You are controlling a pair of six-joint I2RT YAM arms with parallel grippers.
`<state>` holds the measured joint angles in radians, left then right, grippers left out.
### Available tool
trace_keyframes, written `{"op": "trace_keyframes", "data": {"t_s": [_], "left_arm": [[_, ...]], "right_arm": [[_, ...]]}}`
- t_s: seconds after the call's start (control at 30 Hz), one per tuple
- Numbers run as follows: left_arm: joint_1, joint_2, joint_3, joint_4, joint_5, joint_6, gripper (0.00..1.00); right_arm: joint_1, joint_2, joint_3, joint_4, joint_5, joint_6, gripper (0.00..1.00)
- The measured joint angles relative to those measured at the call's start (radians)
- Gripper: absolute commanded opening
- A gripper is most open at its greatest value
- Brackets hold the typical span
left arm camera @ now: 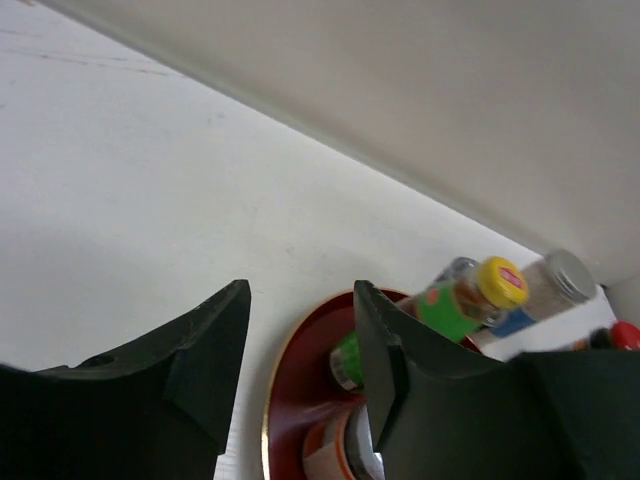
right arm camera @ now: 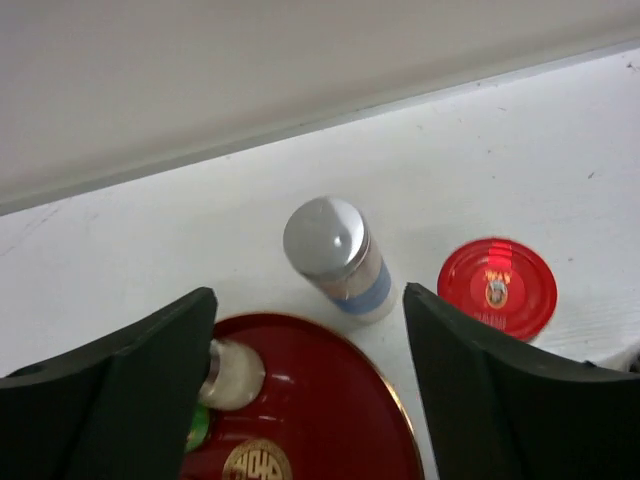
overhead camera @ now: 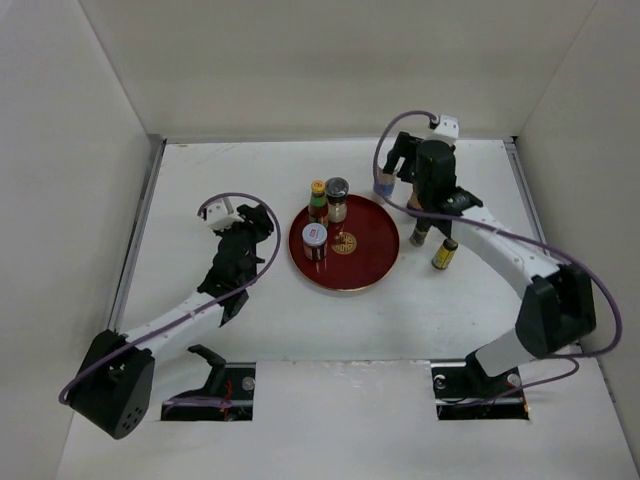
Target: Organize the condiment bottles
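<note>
On the round red tray (overhead camera: 365, 250) stand a yellow-capped bottle with a green label (overhead camera: 318, 200), a dark-lidded jar (overhead camera: 337, 198) and a white-lidded jar (overhead camera: 314, 240). A silver-capped bottle with a blue label (right arm camera: 338, 258) stands on the table just beyond the tray's rim (right arm camera: 400, 420); it also shows in the top view (overhead camera: 383, 185). My right gripper (right arm camera: 308, 300) is open and hovers above and short of it. Two more bottles (overhead camera: 421, 233) (overhead camera: 444, 253) stand right of the tray. My left gripper (left arm camera: 300, 292) is open and empty, left of the tray (left arm camera: 290, 400).
A red-lidded jar (right arm camera: 497, 287) stands right of the silver-capped bottle. White walls enclose the table at the back and both sides. My right arm (overhead camera: 500, 240) reaches over the bottles right of the tray.
</note>
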<state>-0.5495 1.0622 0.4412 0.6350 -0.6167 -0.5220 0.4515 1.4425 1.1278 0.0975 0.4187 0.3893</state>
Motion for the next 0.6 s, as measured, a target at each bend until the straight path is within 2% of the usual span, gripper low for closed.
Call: {"op": "trace_keyframes", "data": {"t_s": [0.13,0.27,0.43,0.5,0.6], "left_arm": [[0.052,0.051,-0.089,0.105,-0.003,-0.035,0.46],[0.038,0.135,-0.119,0.164,0.018,-0.058,0.45],[0.039,0.24,-0.123,0.231,0.051,-0.069,0.45],[0.039,0.234,-0.132,0.25,0.053,-0.07,0.45],[0.039,0.227,-0.133,0.274,0.053,-0.073,0.45]], "right_arm": [[-0.04,0.19,0.208,-0.1,-0.032,-0.041,0.98],[-0.043,0.349,0.343,-0.184,-0.041,-0.092,1.0],[-0.047,0.47,0.409,-0.251,-0.056,-0.134,1.0],[-0.051,0.492,0.414,-0.264,-0.059,-0.139,0.98],[-0.061,0.504,0.417,-0.279,-0.063,-0.142,0.85]]}}
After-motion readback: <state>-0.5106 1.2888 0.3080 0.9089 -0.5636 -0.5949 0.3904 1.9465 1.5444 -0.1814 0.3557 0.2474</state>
